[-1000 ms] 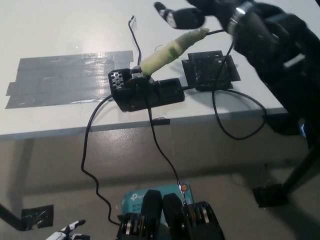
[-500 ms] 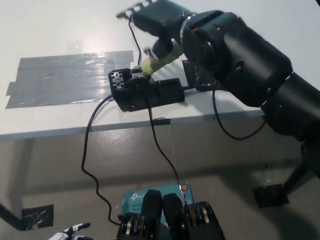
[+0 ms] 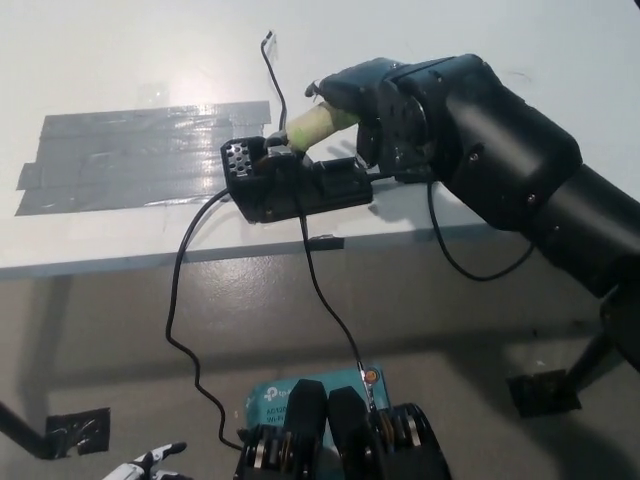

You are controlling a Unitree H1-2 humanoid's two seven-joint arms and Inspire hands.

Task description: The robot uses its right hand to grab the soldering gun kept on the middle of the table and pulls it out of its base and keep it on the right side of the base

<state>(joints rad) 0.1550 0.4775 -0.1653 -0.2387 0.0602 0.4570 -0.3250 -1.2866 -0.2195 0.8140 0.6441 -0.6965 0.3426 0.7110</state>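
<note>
Soldering gun (image 3: 318, 124): pale yellow-green wrapped handle, tilted, tip end down in the base (image 3: 297, 182), handle rising up and to the right. Base: black block, lying near the table (image 3: 120, 70) front edge, just right of the grey tape patch (image 3: 140, 155).

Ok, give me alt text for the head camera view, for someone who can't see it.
The robot's black right hand is open over the pale handle of a soldering gun that sits tilted in its black base near the front edge of a white table. Cables hang off the table; the white left hand barely shows at the bottom left.
</note>
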